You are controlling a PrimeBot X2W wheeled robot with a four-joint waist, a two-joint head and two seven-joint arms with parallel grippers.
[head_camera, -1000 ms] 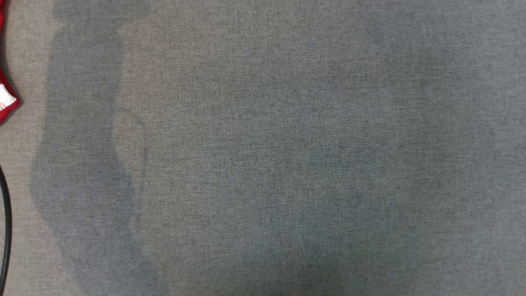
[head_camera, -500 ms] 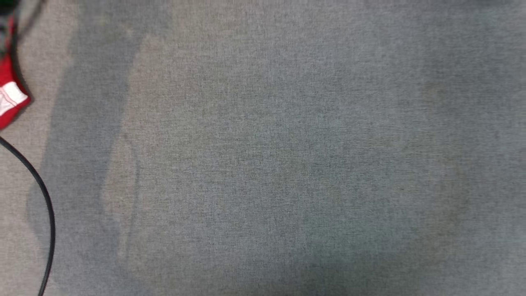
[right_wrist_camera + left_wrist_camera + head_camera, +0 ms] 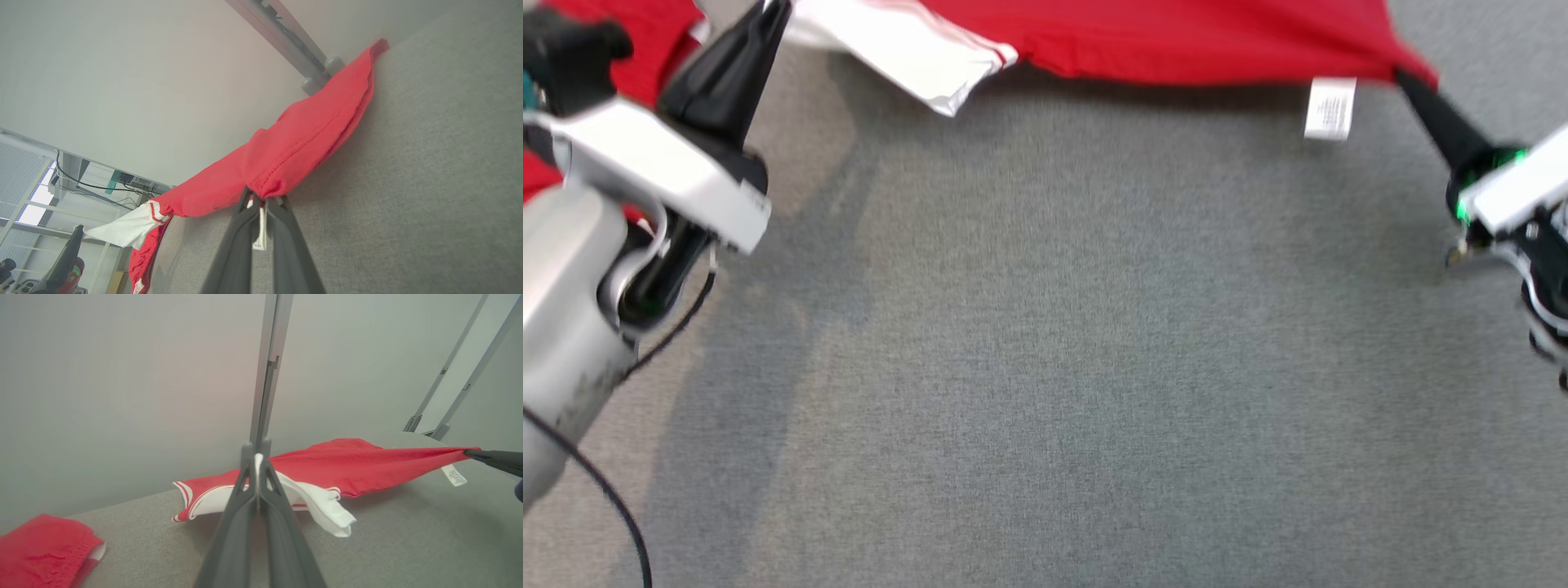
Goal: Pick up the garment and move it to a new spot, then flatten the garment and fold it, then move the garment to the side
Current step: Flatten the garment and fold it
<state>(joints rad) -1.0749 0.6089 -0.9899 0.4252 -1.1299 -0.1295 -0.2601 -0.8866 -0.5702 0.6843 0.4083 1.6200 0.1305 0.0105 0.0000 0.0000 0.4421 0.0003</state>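
a: half a second ago our head view was bare grey table (image 3: 1045, 367) with a scrap of red at the left edge. now both arms have come down into the picture, moving the cloth with them.

b: and that brings the garment (image 3: 1176, 37) into view, stretched across the far side of the table between our arms. the left gripper (image 3: 770, 12) is clamped on the white sleeve (image 3: 907, 49), and the right gripper (image 3: 1406, 80) is pinched tight on the red hem just beside the care label (image 3: 1330, 108).

a: is it off the table?

b: the near edge is lifted and taut. in the left wrist view the far part seems to rest on the surface, with the sleeve hanging down.

a: so we judge we're mid-carry or starting to spread it, with flattening and folding still ahead.

b: yes. the other red piece (image 3: 41, 547) lies well apart to one side, so we have room to lay it down.
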